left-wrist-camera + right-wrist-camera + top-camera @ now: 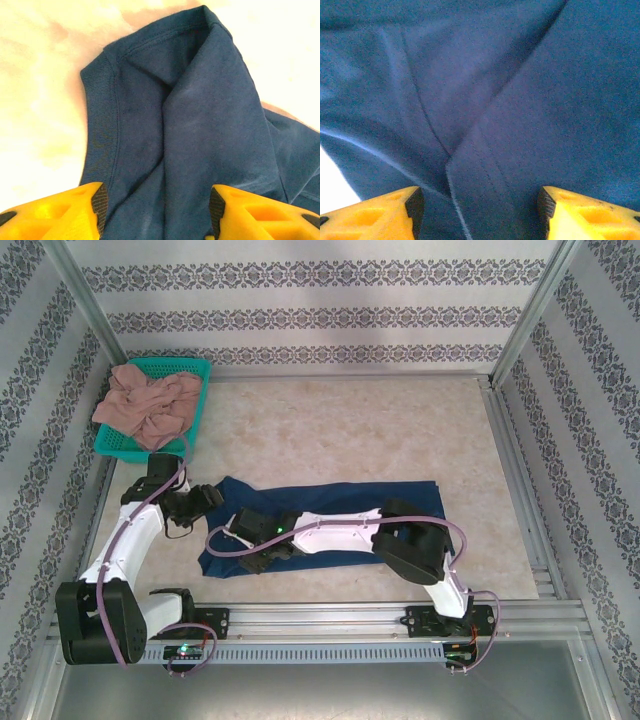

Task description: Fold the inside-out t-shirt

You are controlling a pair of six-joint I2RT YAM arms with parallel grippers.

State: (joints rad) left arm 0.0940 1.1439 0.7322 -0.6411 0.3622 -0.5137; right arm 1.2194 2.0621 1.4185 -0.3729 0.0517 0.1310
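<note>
The navy t-shirt [330, 498] lies in a long, flattened band on the desk [350, 430], parallel to its near edge. It starts close to the near-left corner, stops short of the right edge, and is well apart from the far edge. The teal basket [200, 400] with the pinkish garment [150, 405] sits in the far-left corner and has no part in this. My left fingers [55, 215] are at the shirt's left end and stand part open. A raised ridge of cloth runs up between them from a ribbed, stitched edge lying flat on the desk. My right fingers [590, 215] are just beside them, a little further along the band. They are also part open, astride a doubled hem where one layer laps over another. In both cases I cannot tell whether the pads are pinching the cloth or only straddling it. I judge the fabric to be light, soft cotton jersey with no stiffness of its own, so it will sag, drape and trail from wherever I lift it. It should drag on the desk rather than slide cleanly. A single layer could slip out of a shallow pinch. I would therefore take hold at the thicker seams, the ribbed edge on the left and the stitched hem on the right, biting through every layer so nothing peels away.
</note>
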